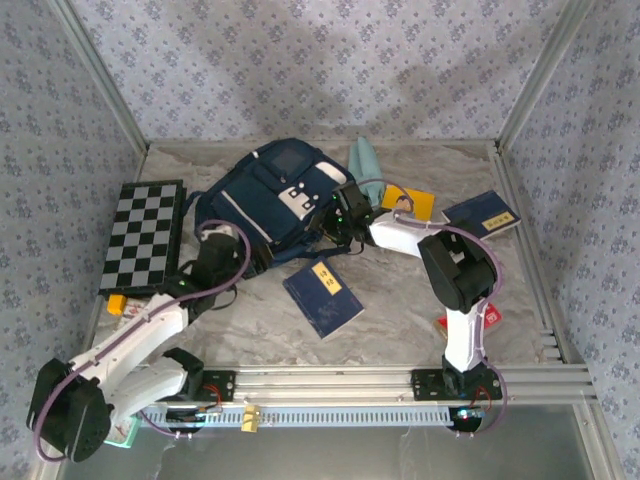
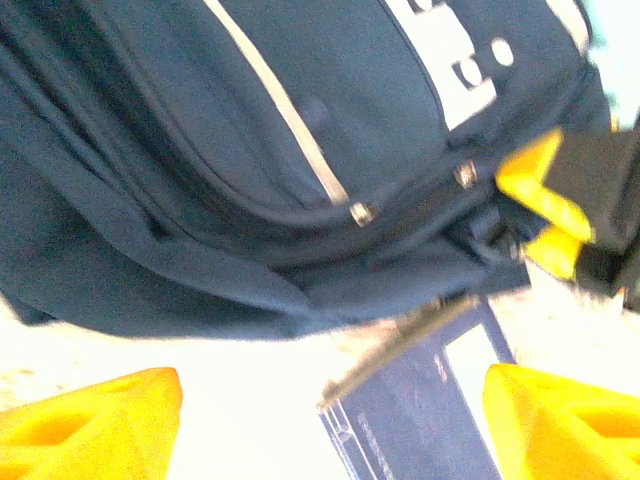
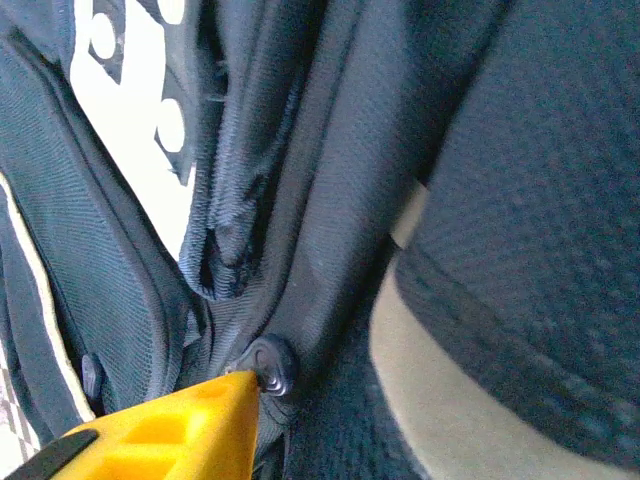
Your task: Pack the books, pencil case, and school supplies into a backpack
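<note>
Although the left claw (image 1: 214,252) and the right claw (image 1: 344,214) were at the backpack (image 1: 268,195), by the counter's (image 1: 400,330) far edge, nothing looked packed. One navy book (image 1: 322,297) mid-counter, another navy book (image 1: 483,213) near the right edge, the yellow book (image 1: 418,203), pencil case (image 1: 362,158) and red packet (image 1: 494,318) all lay outside. The left claw gaped, empty. Whether the right claw gripped the bag's seam, I could not tell; its arm half hid the packet.

Bare table (image 1: 392,292) between navy book (image 1: 322,297) and right arm (image 1: 460,272); backpack (image 1: 265,195), checkered board (image 1: 143,235) at left.
</note>
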`<state>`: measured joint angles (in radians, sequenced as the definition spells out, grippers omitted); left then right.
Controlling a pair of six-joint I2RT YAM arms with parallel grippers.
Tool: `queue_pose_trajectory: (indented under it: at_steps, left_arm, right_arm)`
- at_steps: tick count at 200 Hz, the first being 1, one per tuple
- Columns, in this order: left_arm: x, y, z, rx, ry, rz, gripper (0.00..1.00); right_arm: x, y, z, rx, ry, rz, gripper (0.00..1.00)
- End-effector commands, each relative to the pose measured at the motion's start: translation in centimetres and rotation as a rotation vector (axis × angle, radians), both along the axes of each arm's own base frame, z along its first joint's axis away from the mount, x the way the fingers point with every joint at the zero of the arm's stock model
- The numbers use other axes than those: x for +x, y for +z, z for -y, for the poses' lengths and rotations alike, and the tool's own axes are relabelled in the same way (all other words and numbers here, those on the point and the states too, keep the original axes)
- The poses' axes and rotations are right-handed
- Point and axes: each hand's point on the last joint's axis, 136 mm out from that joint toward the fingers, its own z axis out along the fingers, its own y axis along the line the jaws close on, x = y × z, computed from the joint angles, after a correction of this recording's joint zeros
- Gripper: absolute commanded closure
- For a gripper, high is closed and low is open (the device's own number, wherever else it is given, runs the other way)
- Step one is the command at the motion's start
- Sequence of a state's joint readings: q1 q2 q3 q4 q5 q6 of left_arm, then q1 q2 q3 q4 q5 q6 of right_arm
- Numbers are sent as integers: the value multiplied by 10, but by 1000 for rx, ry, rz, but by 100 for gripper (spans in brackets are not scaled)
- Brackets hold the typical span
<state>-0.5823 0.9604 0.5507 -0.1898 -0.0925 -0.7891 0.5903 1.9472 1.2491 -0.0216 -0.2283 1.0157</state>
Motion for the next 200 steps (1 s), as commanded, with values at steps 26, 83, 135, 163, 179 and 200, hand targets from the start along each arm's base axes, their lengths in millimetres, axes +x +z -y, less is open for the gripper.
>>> queue_pose_trajectory:
  at_steps: [26,83,135,163,179,200]
  left_arm:
    - [0,3,59,56,-173,119,33]
    - [15,-11,118,201,-363,182,40]
    - [41,-28,135,274,-294,224,43]
    - [55,-32,120,303,-144,235,45]
    - [61,-31,117,303,-93,251,45]
    - [70,-28,117,316,-53,270,43]
  right_arm:
    - [14,18,-8,78,-33,-15,93]
    - [5,81,-18,182,-61,22,100]
    - [-2,107,-19,219,-74,41,100]
    - [-4,113,-21,235,-78,48,100]
    - [-6,117,-23,237,-75,58,100]
    - [-10,118,-24,219,-71,65,100]
